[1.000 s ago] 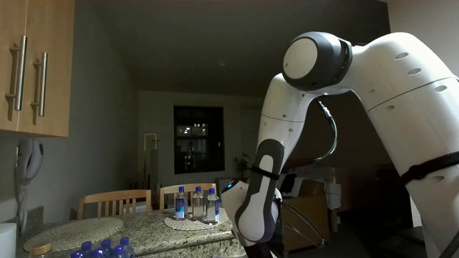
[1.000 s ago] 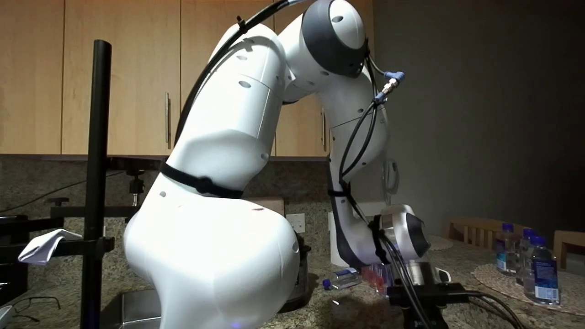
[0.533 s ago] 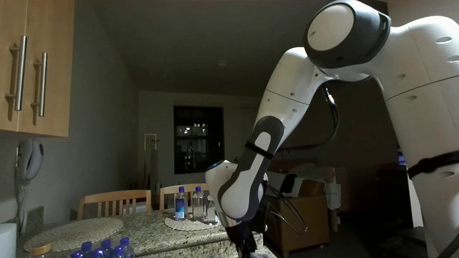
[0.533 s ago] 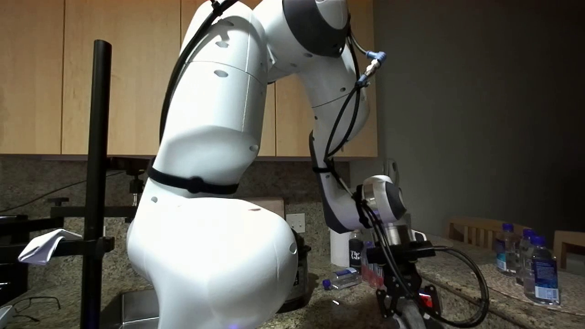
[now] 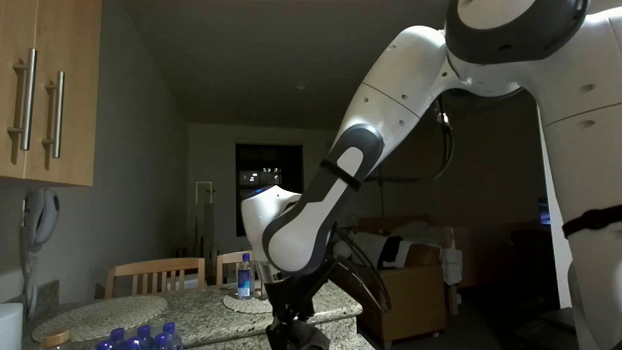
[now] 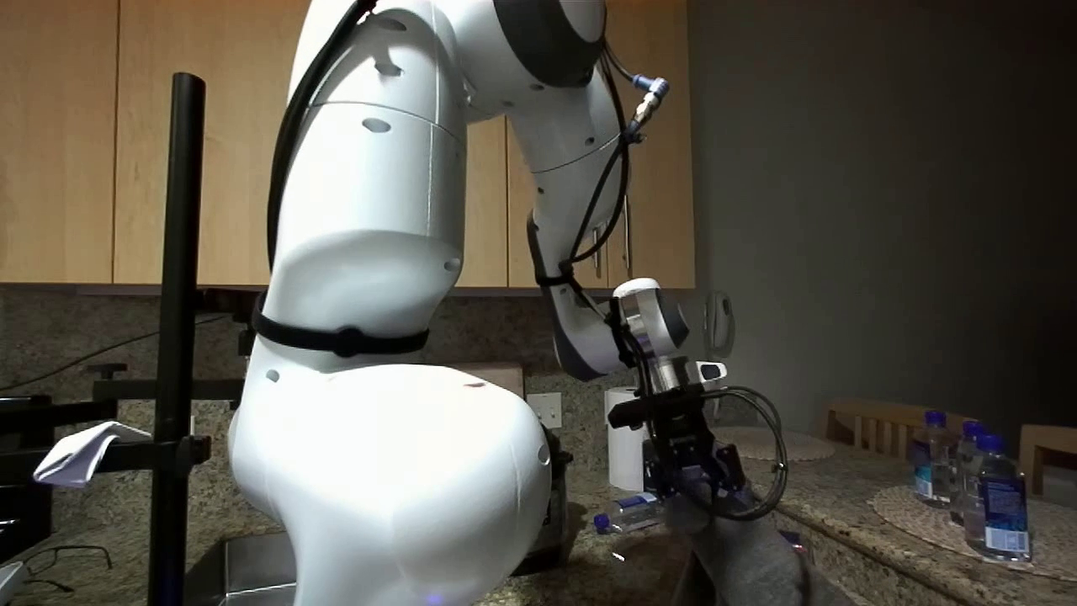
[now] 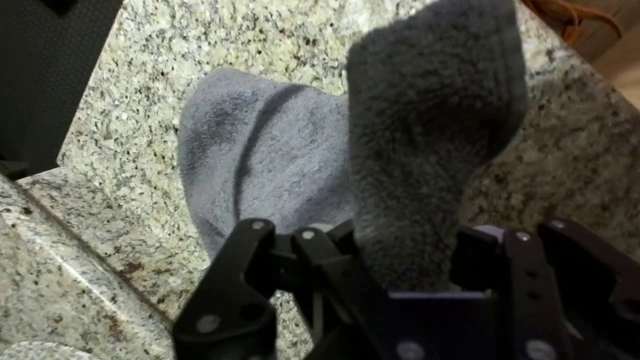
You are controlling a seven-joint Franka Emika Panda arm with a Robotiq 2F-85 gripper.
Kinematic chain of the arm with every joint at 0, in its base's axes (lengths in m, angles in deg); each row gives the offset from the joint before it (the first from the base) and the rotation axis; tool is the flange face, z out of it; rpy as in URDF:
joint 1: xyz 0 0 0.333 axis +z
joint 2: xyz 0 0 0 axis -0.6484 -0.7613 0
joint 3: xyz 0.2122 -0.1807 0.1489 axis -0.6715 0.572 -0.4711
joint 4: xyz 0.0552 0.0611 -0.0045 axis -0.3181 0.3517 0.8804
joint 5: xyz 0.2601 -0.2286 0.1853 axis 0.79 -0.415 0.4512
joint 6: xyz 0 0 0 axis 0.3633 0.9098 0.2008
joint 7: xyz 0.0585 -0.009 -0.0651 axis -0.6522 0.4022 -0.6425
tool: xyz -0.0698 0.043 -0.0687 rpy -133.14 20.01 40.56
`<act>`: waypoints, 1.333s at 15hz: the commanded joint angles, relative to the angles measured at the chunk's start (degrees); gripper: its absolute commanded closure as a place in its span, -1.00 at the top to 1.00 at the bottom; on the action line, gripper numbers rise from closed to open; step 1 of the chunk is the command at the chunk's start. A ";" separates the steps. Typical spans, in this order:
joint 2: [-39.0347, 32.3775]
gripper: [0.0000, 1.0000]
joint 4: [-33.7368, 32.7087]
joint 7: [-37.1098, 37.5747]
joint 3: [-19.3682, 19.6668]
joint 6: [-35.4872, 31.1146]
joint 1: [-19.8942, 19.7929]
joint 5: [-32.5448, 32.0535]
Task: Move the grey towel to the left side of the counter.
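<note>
At the far left in an exterior view you have a folded white piece (image 6: pixel 88 454), then an upright black pole (image 6: pixel 177 337) beside it. A steel sink (image 6: pixel 257 572) shows left of the white arm (image 6: pixel 379 278) and a dark appliance (image 6: pixel 554 505) right of it, both partly hidden. Past them a clear, blue-capped bottle (image 6: pixel 635 515) lies on its side on the counter (image 6: pixel 589 581), and a white paper roll (image 6: pixel 624 450) stands behind it.

Your gripper (image 7: pixel 407 245) comes next, its jaws clamped on the grey towel (image 7: pixel 425 150), which hangs over the counter's lower level; you can't see whether its bottom end touches. To the right the raised ledge (image 6: pixel 829 501) stands close by like a step, with three upright bottles (image 6: pixel 963 480) on a woven mat (image 6: pixel 917 530) and wooden chairs (image 6: pixel 875 410) behind.

In the wrist view, a flat dark panel (image 7: pixel 55 85) with a finely dotted face fills your top left corner. Below it runs the ledge's polished, rounded edge, catching a streak of light. The granite is speckled cream, grey and rust brown. The towel is thick and fuzzy: a pale, broad lobe with one curved crease at left, then a darker strip reaching from the jaws to the top of the view, straight-hemmed on its right side. At top right an orange cord (image 7: pixel 572 27) loops beyond the counter's edge.
</note>
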 commanded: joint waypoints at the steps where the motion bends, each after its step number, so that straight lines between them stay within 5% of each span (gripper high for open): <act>1: 0.49 -0.88 -3.66 14.26 -3.18 6.28 1.57 -2.35; 11: -6.08 -0.88 -13.55 35.01 -11.00 14.30 8.82 2.83; 20: -17.11 -0.88 -28.05 64.08 -8.68 17.71 17.54 -5.94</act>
